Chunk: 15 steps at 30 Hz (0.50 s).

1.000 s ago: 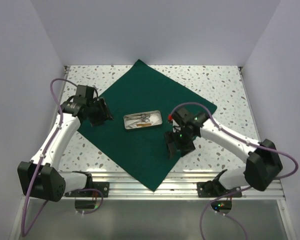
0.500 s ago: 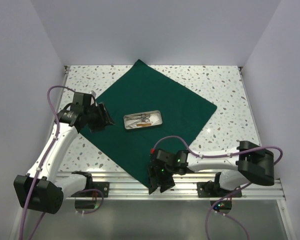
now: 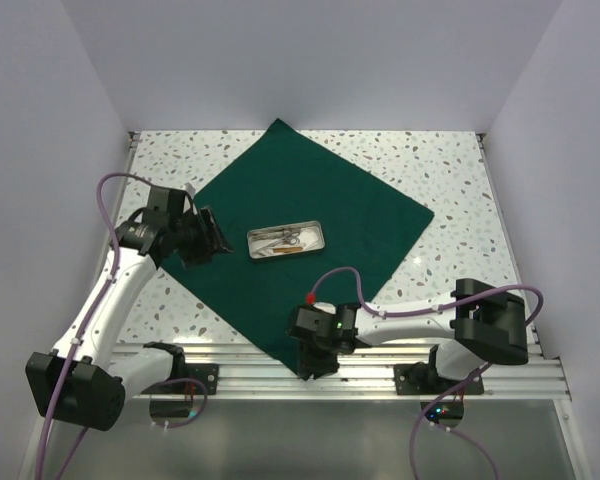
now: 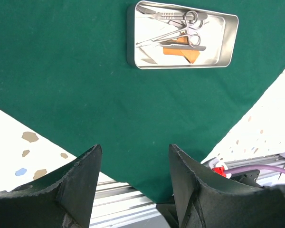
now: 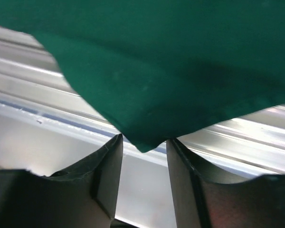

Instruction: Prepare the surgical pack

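The dark green drape (image 3: 300,200) lies flat as a diamond on the speckled table, its near corner over the metal rail. A small silver instrument tray (image 3: 286,240) with scissors and forceps sits at its middle, also in the left wrist view (image 4: 182,34). My left gripper (image 3: 212,238) is open over the drape's left edge (image 4: 85,118). My right gripper (image 3: 310,365) is open at the drape's near corner (image 5: 142,142), whose tip lies between the jaws, which are not closed on it.
The aluminium rail (image 3: 380,360) runs along the table's near edge, under the right gripper (image 5: 228,137). White walls enclose the table on three sides. Speckled tabletop (image 3: 450,170) shows around the drape.
My right arm swung from beside the tray down to the drape's near corner at the rail. The left gripper shifted slightly toward the drape's left edge.
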Motion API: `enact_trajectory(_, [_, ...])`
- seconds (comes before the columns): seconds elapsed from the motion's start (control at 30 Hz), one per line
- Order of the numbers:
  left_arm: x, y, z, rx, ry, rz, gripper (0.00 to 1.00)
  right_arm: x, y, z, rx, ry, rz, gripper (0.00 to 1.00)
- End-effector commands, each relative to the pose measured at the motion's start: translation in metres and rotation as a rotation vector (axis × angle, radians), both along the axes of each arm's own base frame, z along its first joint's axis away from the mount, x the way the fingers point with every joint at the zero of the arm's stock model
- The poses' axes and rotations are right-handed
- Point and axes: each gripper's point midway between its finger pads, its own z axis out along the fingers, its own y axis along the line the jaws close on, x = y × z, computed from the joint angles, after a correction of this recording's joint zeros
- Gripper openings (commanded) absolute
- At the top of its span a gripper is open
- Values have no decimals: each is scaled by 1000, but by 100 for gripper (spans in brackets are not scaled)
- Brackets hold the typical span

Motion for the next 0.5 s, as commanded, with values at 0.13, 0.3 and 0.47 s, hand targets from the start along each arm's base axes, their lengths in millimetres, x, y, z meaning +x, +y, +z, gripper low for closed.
enact_trajectory(0.13, [-3,-5,3,-21,-14,-18,63,7,-17,-1,-78,-37,-63,34])
enact_trajectory(0.3, [0,-3,4,0,-4,-13,63,8,-8,8,-61,-49,5,0])
enact_trajectory(0.47, [16,9,32,66,-68,22,62,62,6,65,-17,-217,63,0])
